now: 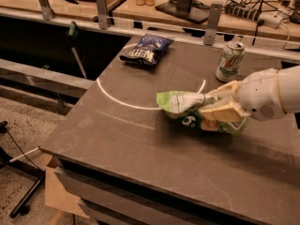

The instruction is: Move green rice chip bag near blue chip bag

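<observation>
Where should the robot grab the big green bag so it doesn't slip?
By its right end, coming in from the right. The green rice chip bag is thin and floppy, so a pinch across its flat body should hold. The gripper is there now, its jaws shut on the bag, one on the far side and one on the near side. That side probably also stays clear of the soda can behind it.
</observation>
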Controlling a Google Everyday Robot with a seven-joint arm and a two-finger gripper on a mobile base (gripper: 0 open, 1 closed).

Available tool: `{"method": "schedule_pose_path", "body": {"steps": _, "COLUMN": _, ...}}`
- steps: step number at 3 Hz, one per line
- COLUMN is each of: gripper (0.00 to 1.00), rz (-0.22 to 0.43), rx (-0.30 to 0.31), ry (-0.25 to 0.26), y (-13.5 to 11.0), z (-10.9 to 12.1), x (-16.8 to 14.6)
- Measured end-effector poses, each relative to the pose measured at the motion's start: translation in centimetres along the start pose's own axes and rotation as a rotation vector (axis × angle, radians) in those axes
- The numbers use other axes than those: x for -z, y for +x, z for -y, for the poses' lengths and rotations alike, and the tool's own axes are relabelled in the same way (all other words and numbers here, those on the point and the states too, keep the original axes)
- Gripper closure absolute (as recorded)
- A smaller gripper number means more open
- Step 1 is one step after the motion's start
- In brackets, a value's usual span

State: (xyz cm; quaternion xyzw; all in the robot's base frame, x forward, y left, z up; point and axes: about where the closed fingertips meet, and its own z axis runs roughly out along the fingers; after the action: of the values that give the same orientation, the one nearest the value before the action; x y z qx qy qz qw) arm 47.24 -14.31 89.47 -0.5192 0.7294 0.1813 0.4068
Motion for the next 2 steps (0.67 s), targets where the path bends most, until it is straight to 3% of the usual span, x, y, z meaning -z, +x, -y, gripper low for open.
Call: {"method": "schedule_pose_path", "body": {"steps": 2, "gripper": 1.00, "rz": -0.051, "rx": 0.064, "ry": 0.118, "y": -4.1, "z": 6.5, "x": -2.1}}
